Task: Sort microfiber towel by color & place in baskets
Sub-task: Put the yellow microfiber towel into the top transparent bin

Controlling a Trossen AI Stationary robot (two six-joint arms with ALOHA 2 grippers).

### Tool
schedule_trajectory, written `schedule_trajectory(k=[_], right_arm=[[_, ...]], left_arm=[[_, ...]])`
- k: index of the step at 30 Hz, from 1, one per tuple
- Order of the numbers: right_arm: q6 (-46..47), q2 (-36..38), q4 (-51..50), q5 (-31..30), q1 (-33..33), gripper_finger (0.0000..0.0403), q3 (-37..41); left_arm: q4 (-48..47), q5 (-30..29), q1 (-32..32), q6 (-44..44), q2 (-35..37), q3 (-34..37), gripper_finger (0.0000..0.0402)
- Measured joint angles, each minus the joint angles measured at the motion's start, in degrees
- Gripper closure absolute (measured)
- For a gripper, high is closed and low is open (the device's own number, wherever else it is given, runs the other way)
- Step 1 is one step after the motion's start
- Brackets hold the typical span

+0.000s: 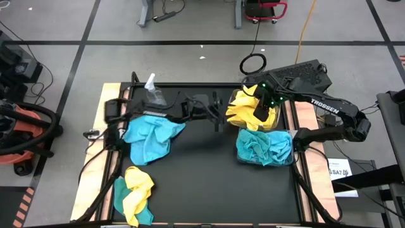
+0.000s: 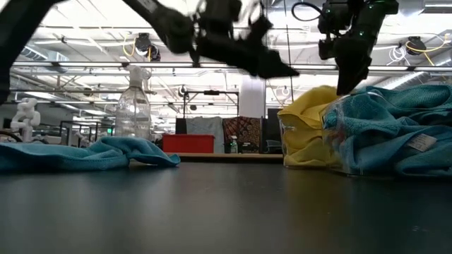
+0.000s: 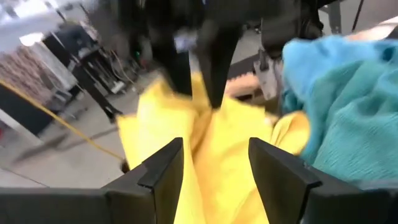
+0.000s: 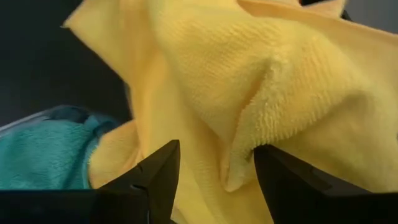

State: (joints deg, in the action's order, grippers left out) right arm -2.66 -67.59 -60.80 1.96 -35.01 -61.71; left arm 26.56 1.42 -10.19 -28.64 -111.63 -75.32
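Note:
Two clear baskets stand at the table's right. The far basket (image 1: pixel 279 118) holds yellow towels (image 1: pixel 240 113); the near basket (image 1: pixel 295 151) holds teal towels (image 1: pixel 264 147). My right gripper (image 1: pixel 260 110) is open and points down into the yellow pile (image 4: pixel 261 81). My left gripper (image 1: pixel 218 118) is open and level, just left of that pile, with the yellow cloth (image 3: pixel 211 162) ahead of its fingers. A teal towel (image 1: pixel 152 136) lies spread at the table's left. A yellow and a teal towel (image 1: pixel 134 189) lie bunched near the left near corner. My right gripper (image 4: pixel 217 149) comes from above with open fingers on either side of a raised fold of the top yellow towel (image 4: pixel 239 155) in the far basket. I cannot tell whether the fingers touch the cloth. The towel rests on the pile.
A clear spray bottle (image 1: pixel 152 92) stands at the far left of the table, behind the spread teal towel. The dark mat's middle (image 1: pixel 209 171) is bare. Wooden strips edge the table's left and right sides. The two arms are close together by the yellow basket.

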Motion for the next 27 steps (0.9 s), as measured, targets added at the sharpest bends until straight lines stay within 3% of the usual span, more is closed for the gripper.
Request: schedule_trajectory(k=[4,8,19,27], right_arm=[[-1.0,0.0,0.6,3.9,1.3,0.0204,0.0],[-1.2,0.0,0.7,5.7,2.4,0.0204,0.0],[-1.3,0.1,-1.8,5.9,4.8,0.0204,-0.3],[-1.4,2.3,-5.9,3.6,4.8,0.0204,-8.8]], left_arm=[[0.8,2.5,-2.1,3.0,-6.0,-1.9,0.0214],[2.8,-1.3,-2.1,3.3,-8.6,-2.7,0.0214],[-2.4,-2.7,-4.6,7.3,-9.1,-3.4,0.0214],[-2.6,-0.7,-5.2,8.8,-9.1,-3.4,0.0214]])
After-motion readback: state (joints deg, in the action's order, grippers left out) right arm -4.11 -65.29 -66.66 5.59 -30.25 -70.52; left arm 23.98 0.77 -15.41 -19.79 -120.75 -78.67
